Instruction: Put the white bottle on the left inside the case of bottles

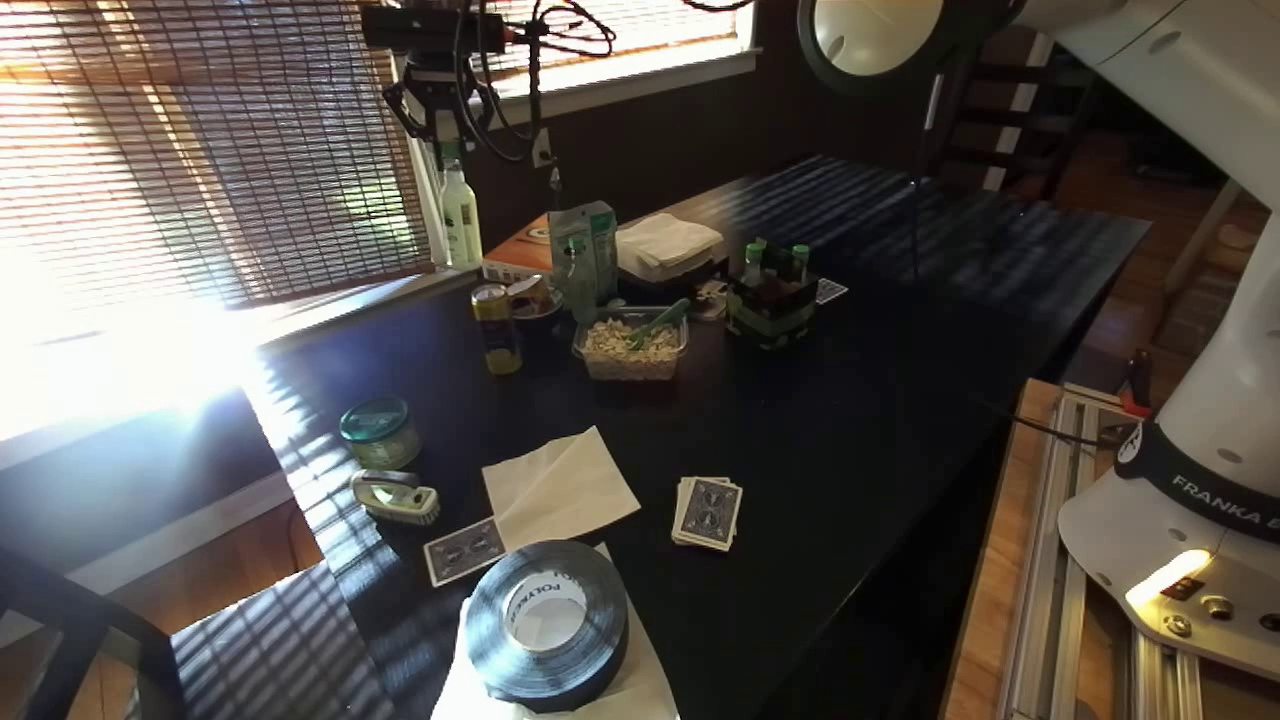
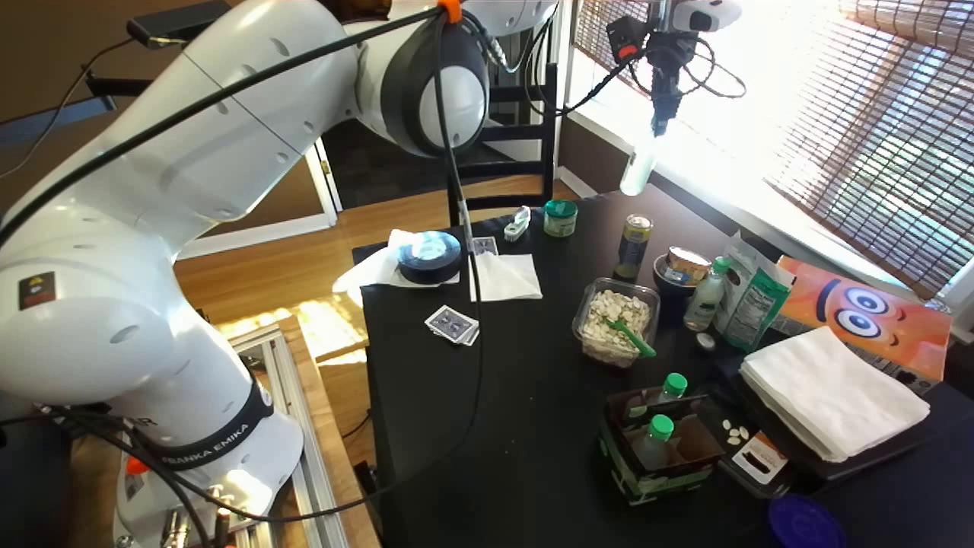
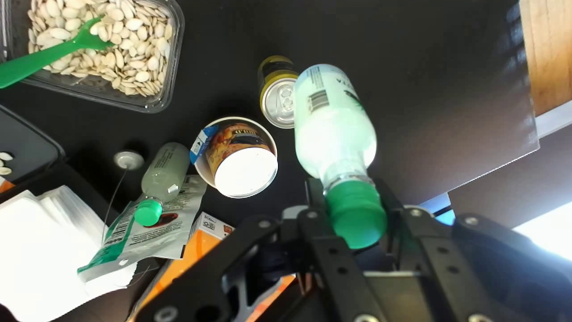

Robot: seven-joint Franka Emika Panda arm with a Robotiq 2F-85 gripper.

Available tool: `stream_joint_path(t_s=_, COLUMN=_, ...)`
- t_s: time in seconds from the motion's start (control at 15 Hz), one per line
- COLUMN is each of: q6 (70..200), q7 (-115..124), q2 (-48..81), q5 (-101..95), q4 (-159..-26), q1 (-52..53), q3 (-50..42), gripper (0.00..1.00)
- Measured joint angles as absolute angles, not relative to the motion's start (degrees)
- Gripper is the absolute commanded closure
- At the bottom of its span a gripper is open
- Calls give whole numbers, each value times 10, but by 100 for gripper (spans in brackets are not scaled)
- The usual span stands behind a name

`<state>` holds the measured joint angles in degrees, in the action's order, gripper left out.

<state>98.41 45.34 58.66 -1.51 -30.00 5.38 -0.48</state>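
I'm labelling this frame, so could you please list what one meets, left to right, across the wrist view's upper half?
Seed tub, white-rimmed bowl, yellow can, held white bottle, wooden floor.

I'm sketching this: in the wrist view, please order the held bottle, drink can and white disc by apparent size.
1. Held bottle, looking larger for being nearest
2. Drink can
3. White disc
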Motion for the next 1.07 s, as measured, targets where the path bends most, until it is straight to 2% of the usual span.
stream_joint_path(t_s=0.2, q6=985, q7=450, q2=587, q5=-14, q4=-300, q1=50, q3=-2, gripper=71)
stream_joint_path(t_s=0.27, q6=985, q7=450, q2=587, q5=-14, q4=-300, q1=50, q3=-1, gripper=93)
stream_joint_path(t_s=0.67, q6=983, q7=333, q2=587, q5=-14, q4=-300, q1=35, q3=13, gripper=93)
stream_joint_path(t_s=1.07, q6=962, q7=121, q2=559, q5=15, q4=-300, q1=-57, q3=57, gripper=93)
